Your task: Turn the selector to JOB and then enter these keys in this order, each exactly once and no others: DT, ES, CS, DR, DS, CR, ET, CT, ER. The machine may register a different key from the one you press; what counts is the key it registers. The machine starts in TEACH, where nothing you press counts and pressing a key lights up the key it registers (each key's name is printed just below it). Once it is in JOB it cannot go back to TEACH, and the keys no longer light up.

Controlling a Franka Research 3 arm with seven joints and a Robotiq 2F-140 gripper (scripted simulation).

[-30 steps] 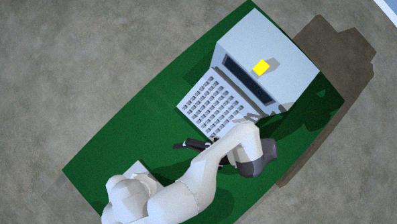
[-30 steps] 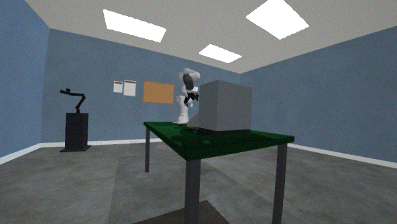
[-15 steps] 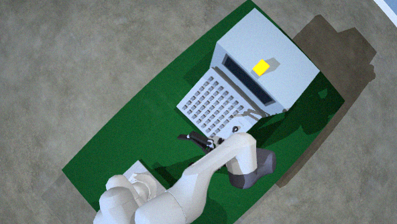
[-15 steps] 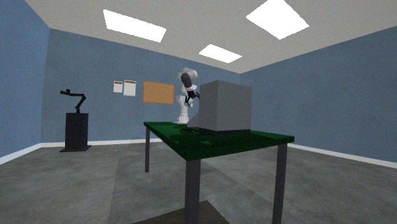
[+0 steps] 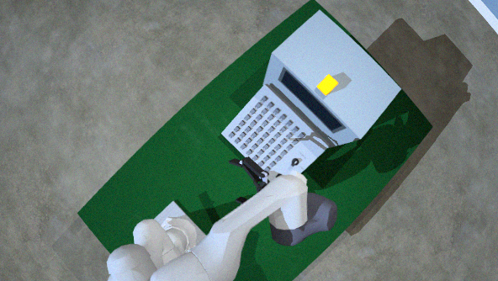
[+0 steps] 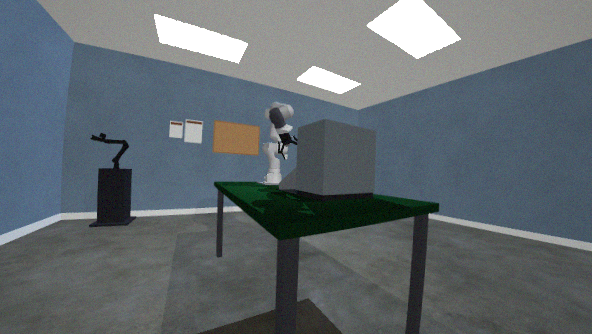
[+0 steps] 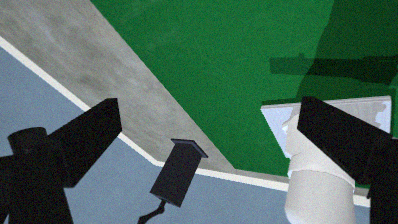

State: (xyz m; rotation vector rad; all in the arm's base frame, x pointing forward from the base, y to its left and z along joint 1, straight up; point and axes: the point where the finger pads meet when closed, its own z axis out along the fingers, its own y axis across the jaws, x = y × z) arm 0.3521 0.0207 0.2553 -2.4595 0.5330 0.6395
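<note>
The grey machine [image 5: 332, 71] stands on the green table [image 5: 177, 168], with a dark screen [image 5: 311, 101] and a sloped keyboard of several rows of small keys [image 5: 265, 130]. The key names are too small to read and no key looks lit. The selector knob [image 5: 295, 161] sits at the keyboard's near right corner. My gripper [image 5: 243, 182] is open and empty, off the keyboard's front edge and left of the selector. In the wrist view the gripper [image 7: 209, 107] points away from the machine, at the table edge, the floor and the wall. The exterior view shows the gripper [image 6: 286, 141] in plain view left of the machine.
A yellow block [image 5: 327, 84] lies on top of the machine. My white base [image 7: 312, 170] and its plate stand at the table's near end. A black pedestal with a small dark arm [image 6: 114, 192] stands on the floor by the far wall.
</note>
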